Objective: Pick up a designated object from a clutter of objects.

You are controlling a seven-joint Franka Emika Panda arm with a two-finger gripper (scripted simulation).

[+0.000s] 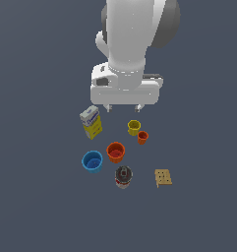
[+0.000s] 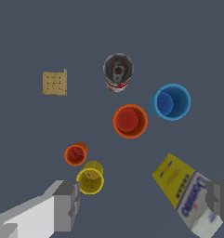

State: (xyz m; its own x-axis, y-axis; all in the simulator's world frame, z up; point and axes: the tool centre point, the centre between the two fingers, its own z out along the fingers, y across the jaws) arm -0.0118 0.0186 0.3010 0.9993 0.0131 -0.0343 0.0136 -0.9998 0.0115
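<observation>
Tan block (image 1: 162, 177) lies apart from the cups, near the dark can (image 1: 123, 176) — I see my gripper (image 2: 143, 204) spread wide, holding nothing, high above the floor.

The white Franka arm hangs straight down from above, its blocky white wrist level. The grey-tipped two-finger gripper (image 1: 123, 108) points downward, its fingers (image 2: 67, 204) spread wide apart with nothing between them, clear of the floor
</observation>
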